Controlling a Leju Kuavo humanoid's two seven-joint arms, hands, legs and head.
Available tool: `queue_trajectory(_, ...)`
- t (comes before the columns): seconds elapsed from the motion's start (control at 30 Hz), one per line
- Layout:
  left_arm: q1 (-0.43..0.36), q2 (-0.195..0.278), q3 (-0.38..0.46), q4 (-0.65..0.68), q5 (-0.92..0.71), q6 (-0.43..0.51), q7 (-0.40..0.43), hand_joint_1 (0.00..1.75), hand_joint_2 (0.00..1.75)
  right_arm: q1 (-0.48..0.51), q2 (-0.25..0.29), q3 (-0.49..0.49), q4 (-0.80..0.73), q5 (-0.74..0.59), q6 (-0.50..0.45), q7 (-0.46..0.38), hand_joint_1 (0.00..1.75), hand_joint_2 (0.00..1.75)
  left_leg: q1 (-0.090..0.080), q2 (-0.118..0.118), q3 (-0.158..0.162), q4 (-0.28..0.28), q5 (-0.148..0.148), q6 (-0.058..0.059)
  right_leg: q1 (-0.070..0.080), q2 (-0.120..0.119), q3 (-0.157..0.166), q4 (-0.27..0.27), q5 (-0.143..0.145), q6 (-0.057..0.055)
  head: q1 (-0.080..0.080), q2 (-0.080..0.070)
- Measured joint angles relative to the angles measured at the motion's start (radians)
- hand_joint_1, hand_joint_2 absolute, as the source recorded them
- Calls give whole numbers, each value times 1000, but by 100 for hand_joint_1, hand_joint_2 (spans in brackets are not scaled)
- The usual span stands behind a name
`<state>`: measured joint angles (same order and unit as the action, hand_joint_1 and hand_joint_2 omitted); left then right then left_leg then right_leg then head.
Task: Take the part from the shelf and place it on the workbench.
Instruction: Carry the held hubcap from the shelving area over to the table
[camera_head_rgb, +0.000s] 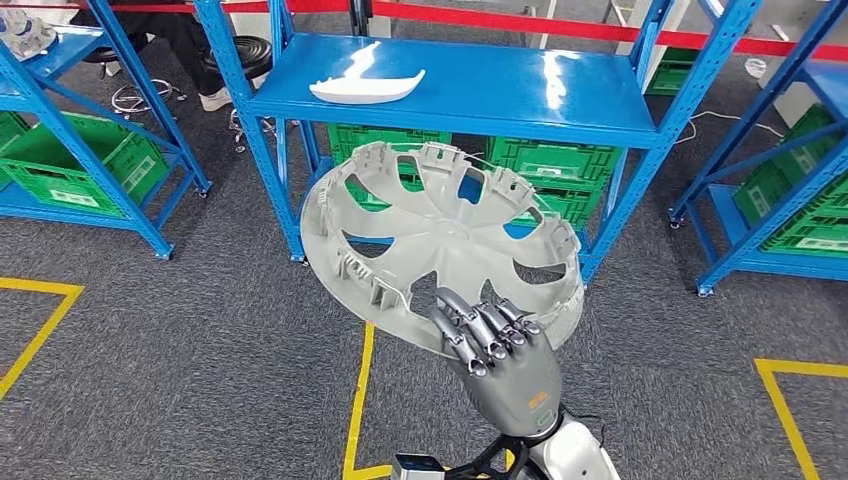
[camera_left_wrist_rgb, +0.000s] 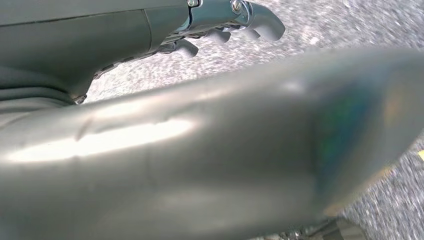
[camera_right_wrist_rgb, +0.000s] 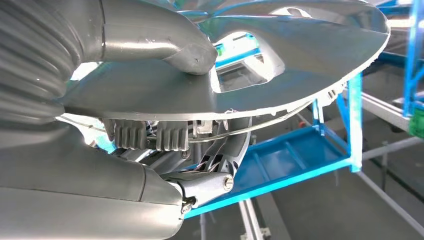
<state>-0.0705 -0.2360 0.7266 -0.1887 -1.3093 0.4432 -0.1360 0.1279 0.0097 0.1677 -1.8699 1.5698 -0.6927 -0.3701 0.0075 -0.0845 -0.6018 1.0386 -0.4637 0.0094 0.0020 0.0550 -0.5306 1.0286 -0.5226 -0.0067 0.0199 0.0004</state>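
Right hand (camera_head_rgb: 500, 350) gripping large round grey plastic wheel cover (camera_head_rgb: 440, 235) at near rim: fingers (camera_head_rgb: 480, 325) over ribbed inner face, thumb (camera_right_wrist_rgb: 165, 45) pressed on smooth outer face. Cover tilted, held in air over grey carpet, just ahead of hand. Beyond hand, blue metal shelf (camera_head_rgb: 560, 95) with white curved plastic trim piece (camera_head_rgb: 366, 88) on top. Left hand (camera_left_wrist_rgb: 225, 22): fingers open, holding nothing.
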Motion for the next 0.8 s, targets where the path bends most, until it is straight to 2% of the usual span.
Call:
queue_trajectory(0.03,-1,-1,0,0,0,3,1,0,0,0,0,1,0,0,0,-1,175,175,2,-8,-5,-1,5,-7,2,3,3,-12,-2,-2,1,0)
queue_trajectory(0.1,1,0,0,0,0,6,5,0,0,-2,0,4,0,0,0,0,175,175,5,-21,-12,-4,12,-20,2,-16,2,-21,8,-6,3,0)
queue_trajectory(0.13,2,0,0,0,-1,10,7,0,0,-5,0,6,1,0,0,2,175,175,3,-12,-18,3,7,-25,-1,-26,2,-27,14,-11,2,0)
queue_trajectory(0.17,3,0,0,0,-3,16,10,0,0,-7,0,8,3,0,0,6,175,175,2,7,-30,25,-9,-30,-5,-38,2,-33,21,-15,-1,0)
queue_trajectory(0.23,1,1,0,0,-10,34,17,0,0,-12,0,12,10,1,0,15,175,175,1,54,-77,129,-73,-39,-7,-63,0,-38,26,-20,-7,0)
queue_trajectory(0.27,0,2,0,0,-12,42,21,0,0,-15,-1,16,16,1,0,21,175,175,2,67,-103,193,-105,-44,-7,-77,-3,-37,27,-21,-8,0)
queue_trajectory(0.3,0,3,0,0,-12,48,25,0,0,-19,-1,21,22,1,0,25,175,175,4,73,-120,240,-124,-49,-7,-90,-5,-36,26,-21,-8,0)
queue_trajectory(0.33,1,4,0,0,-12,52,28,0,0,-24,-1,27,29,1,0,29,175,175,5,76,-122,257,-125,-52,-7,-102,-7,-34,26,-21,-8,0)
queue_trajectory(0.37,2,5,0,0,-12,54,30,0,0,-29,-2,34,37,1,0,33,175,175,7,81,-103,234,-107,-55,-8,-114,-9,-30,26,-19,-8,0)
queue_trajectory(0.4,2,5,0,0,-12,55,30,0,0,-35,-2,39,43,1,0,35,175,175,8,93,-67,176,-79,-57,-9,-125,-10,-26,24,-17,-8,0)
queue_trajectory(0.43,1,6,0,0,-12,55,30,0,0,-42,-3,45,49,1,0,38,175,175,7,116,-28,108,-57,-57,-8,-135,-11,-21,21,-12,-8,0)
queue_trajectory(0.47,0,6,0,0,-12,55,30,0,0,-48,-4,49,54,1,0,40,175,175,7,134,4,49,-40,-51,-6,-145,-13,-14,17,-7,-8,0)
queue_trajectory(0.5,-1,5,0,0,-11,55,29,0,0,-55,-5,52,59,1,0,43,175,175,5,146,22,13,-32,-43,-2,-153,-14,-10,15,-1,-8,0)
queue_trajectory(0.53,-1,5,0,0,-11,54,28,0,0,-60,-6,55,62,1,1,47,175,175,3,149,25,2,-33,-34,1,-161,-15,-7,14,4,-7,0)
queue_trajectory(0.6,1,5,0,0,-16,49,28,0,0,-64,-8,61,65,-2,1,57,175,175,2,126,19,3,-27,-16,2,-175,-16,-6,13,14,-6,0)
queue_trajectory(0.63,3,5,0,0,-26,44,28,0,0,-63,-9,65,66,-5,1,63,175,175,3,116,16,1,-24,-10,0,-167,-17,-1,7,20,-6,0)
queue_trajectory(0.7,3,4,-4,0,-54,29,29,0,0,-56,-11,72,67,-7,0,68,175,175,6,95,12,-1,-18,1,-7,-118,-42,60,-37,30,-4,0)
queue_trajectory(0.73,3,4,-6,0,-64,23,32,0,0,-49,-12,75,70,-6,0,69,175,175,6,84,8,-1,-16,5,-9,-89,-69,121,-72,32,-3,0)
queue_trajectory(0.77,2,4,-9,0,-69,18,37,0,0,-41,-15,78,72,-4,0,70,175,175,6,72,5,-1,-14,8,-10,-72,-102,190,-104,34,-2,0)
queue_trajectory(0.8,3,4,-11,0,-67,16,43,0,0,-33,-17,80,76,-1,0,71,175,175,5,60,3,0,-12,9,-10,-64,-129,247,-123,34,-2,0)
